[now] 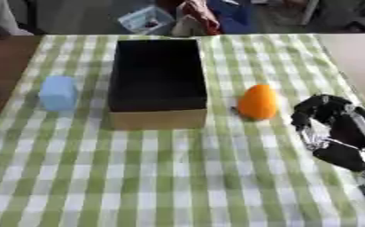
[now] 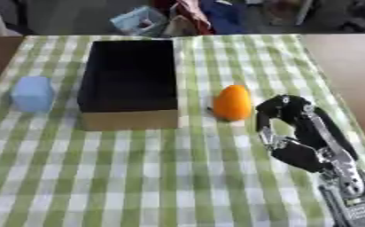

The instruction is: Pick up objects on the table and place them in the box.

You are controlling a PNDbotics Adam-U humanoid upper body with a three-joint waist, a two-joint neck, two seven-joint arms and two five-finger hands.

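Note:
An open cardboard box (image 1: 157, 116) with a dark inside stands upright at the middle of the checked table. An orange egg-shaped object (image 1: 258, 102) rests on the cloth to the right of the box. A light blue block (image 1: 58, 92) sits to the left of the box. My right hand (image 2: 294, 128) comes in from the lower right, just right of the orange object and apart from it, its fingers curled and holding nothing. My left hand shows in neither view.
The green-and-white checked cloth (image 1: 162, 177) covers the table, with bare wood (image 2: 348, 62) at its right side. Beyond the far edge lie a pale blue container (image 1: 145, 20) and some coloured fabric (image 1: 205, 15).

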